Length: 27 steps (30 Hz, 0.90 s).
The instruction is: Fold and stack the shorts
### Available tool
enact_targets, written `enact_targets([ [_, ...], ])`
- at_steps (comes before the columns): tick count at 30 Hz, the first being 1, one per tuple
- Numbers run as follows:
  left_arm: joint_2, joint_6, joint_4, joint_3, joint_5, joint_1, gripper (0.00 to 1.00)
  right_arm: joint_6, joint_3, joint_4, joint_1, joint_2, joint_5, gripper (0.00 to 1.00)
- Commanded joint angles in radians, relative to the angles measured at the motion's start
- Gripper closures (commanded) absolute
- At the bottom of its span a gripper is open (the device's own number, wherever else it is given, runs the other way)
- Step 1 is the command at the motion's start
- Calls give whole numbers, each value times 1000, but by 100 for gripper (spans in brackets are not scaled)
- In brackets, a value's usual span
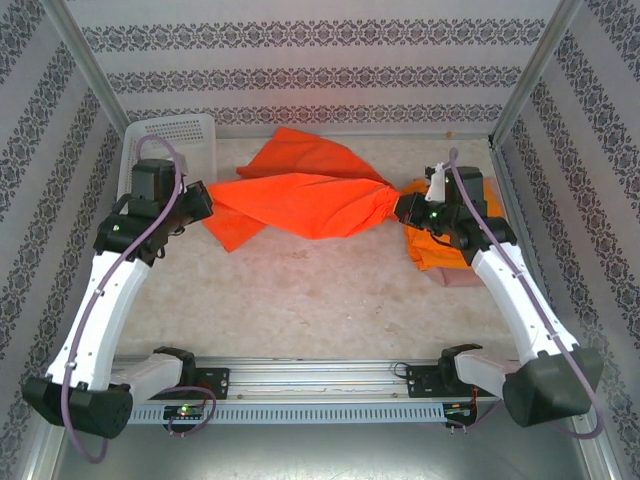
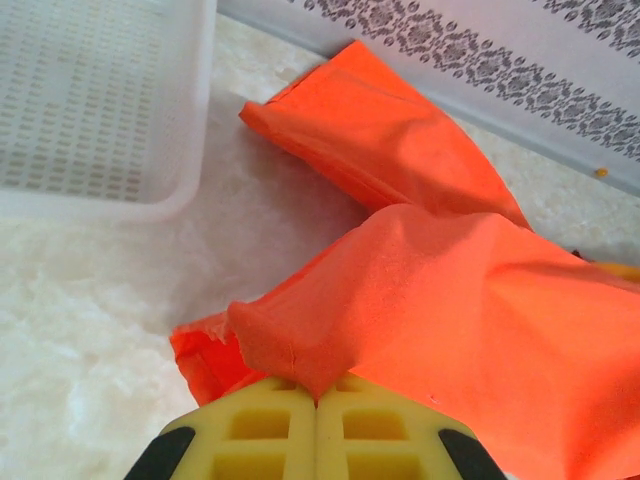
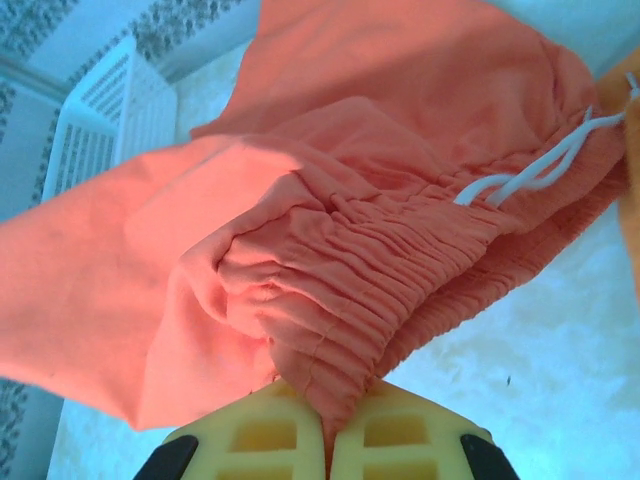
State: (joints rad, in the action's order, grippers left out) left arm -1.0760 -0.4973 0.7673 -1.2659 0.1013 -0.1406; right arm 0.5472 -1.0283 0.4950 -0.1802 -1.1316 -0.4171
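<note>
Wrinkled orange cloth shorts (image 1: pixel 300 205) stretch between left hand (image 2: pixel 316 398) and right hand (image 3: pixel 328 420), both clamped on them; pale surface (image 1: pixel 300 300), patterned walls (image 1: pixel 300 60).

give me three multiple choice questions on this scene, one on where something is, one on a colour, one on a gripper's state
1. Where on the table does the white basket sit?
A. far left corner
B. near right corner
C. centre

2. What colour are the shorts stretched between the left gripper and the right gripper?
A. blue
B. bright orange
C. green

3. How is the left gripper?
A. wide open above the table
B. shut on the basket rim
C. shut on an edge of the shorts

Answers: 1 A, the top view shows it against the back wall on the left; 2 B, all three views show bright orange cloth; 3 C, the left wrist view shows its fingers pressed together with cloth pinched between them.
</note>
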Motion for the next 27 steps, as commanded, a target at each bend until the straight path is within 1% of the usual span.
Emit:
enact_targets([
  [1, 54, -4, 125, 95, -22, 13, 100, -13, 77, 137, -58, 39, -22, 98],
  [3, 90, -18, 125, 176, -22, 13, 100, -1, 125, 170, -106, 54, 10, 97],
  [5, 112, -30, 131, 250, -36, 13, 100, 23, 187, 162, -156, 61, 28, 97],
  [8, 113, -41, 121, 308, -20, 14, 100, 57, 243, 137, -181, 37, 53, 98],
  [11, 95, -44, 77, 305, -12, 13, 100, 38, 220, 128, -178, 0, 92, 99],
  [14, 24, -24, 30, 227, -2, 13, 100, -1, 114, 128, -150, -58, 137, 100],
  [17, -108, 1, -19, 75, 1, 13, 100, -31, -43, 108, -89, -166, 135, 100],
  [21, -331, 20, -78, -204, 17, 15, 100, -95, -383, 129, -29, -366, 116, 100],
  [23, -462, 40, -57, -413, 5, 17, 100, -108, -608, 164, -9, -473, 108, 100],
  [26, -627, 67, 24, -757, -46, 27, 100, -96, -868, 170, 14, -569, 54, 100],
  [27, -667, 69, 61, -870, -55, 31, 100, -86, -922, 158, 20, -577, 32, 100],
])
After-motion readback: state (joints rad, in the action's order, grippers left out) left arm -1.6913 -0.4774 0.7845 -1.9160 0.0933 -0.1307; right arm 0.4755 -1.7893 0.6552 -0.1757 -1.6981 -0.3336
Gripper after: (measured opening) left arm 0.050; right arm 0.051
